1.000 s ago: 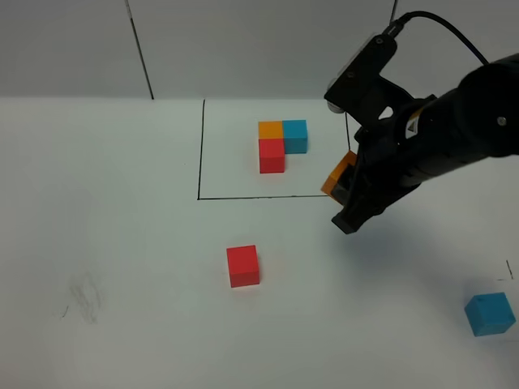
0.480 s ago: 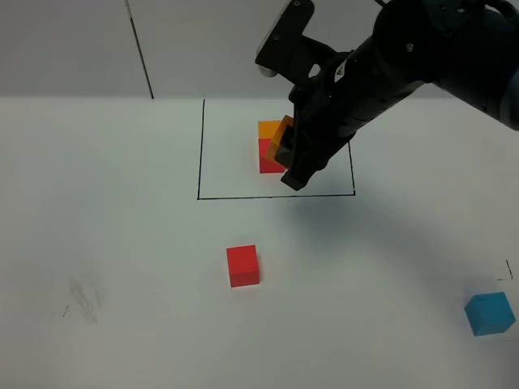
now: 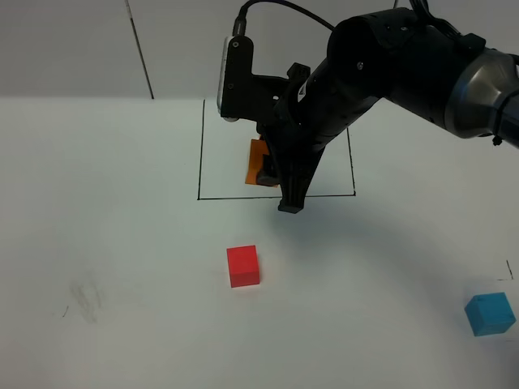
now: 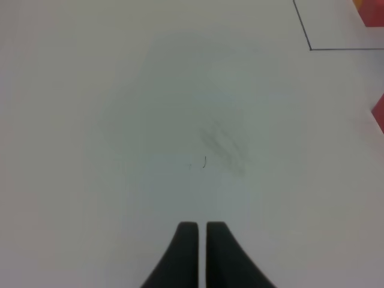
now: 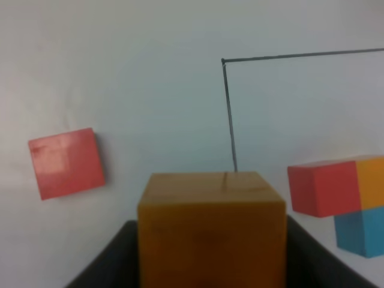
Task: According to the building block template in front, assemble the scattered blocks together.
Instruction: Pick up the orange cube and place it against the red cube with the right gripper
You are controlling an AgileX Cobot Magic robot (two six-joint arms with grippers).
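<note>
Over the near edge of the black frame [image 3: 199,154], your right claw [image 3: 274,174] pinches the orange cube [image 5: 211,228], lifted.
Probably it's held high to clear the template trio [image 5: 336,191], inside that frame, with the red cube [image 3: 242,266] nearby outside; the light blue cube [image 3: 489,314] waits well apart to the right. Your left claw [image 4: 200,233] hangs pressed together, empty.

matt orange blk [image 5: 211,231], smooth white tbl [image 3: 122,243]
</note>
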